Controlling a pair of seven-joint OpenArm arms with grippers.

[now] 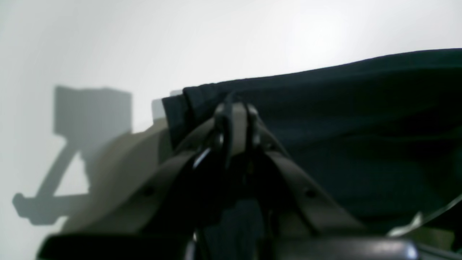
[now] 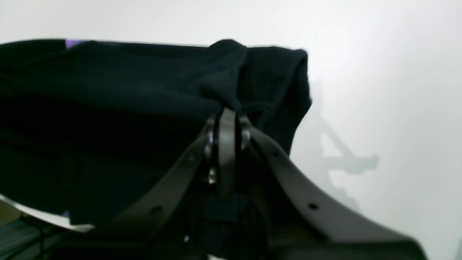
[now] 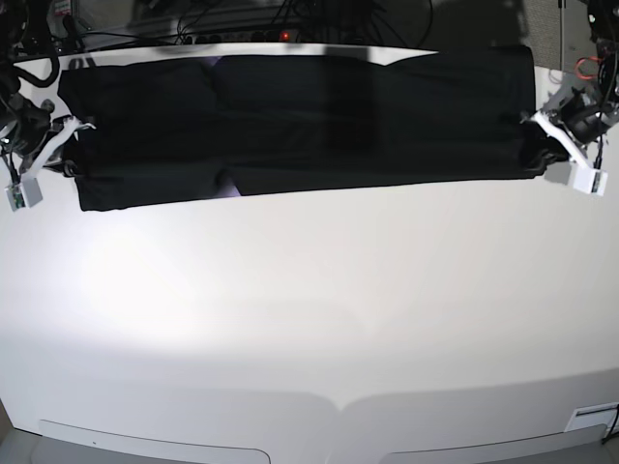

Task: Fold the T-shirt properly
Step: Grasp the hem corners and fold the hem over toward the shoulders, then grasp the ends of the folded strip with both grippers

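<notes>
The black T-shirt (image 3: 290, 116) lies stretched in a long band across the far part of the white table (image 3: 309, 319), plain side up. My left gripper (image 3: 542, 145) is at the band's right end, shut on the cloth's edge. In the left wrist view the left gripper (image 1: 235, 112) pinches a fold of the T-shirt (image 1: 343, 108). At the band's left end my right gripper (image 3: 70, 147) is also shut on the cloth. The right wrist view shows the right gripper (image 2: 226, 117) biting a bunched corner of the T-shirt (image 2: 108, 90); a sliver of purple print (image 2: 74, 43) peeks out.
Cables and equipment (image 3: 242, 24) run behind the table's far edge. The T-shirt's far hem lies along that edge. Both arms' shadows fall on the white tabletop beside the cloth ends. A small label (image 3: 592, 418) sits at the near right corner.
</notes>
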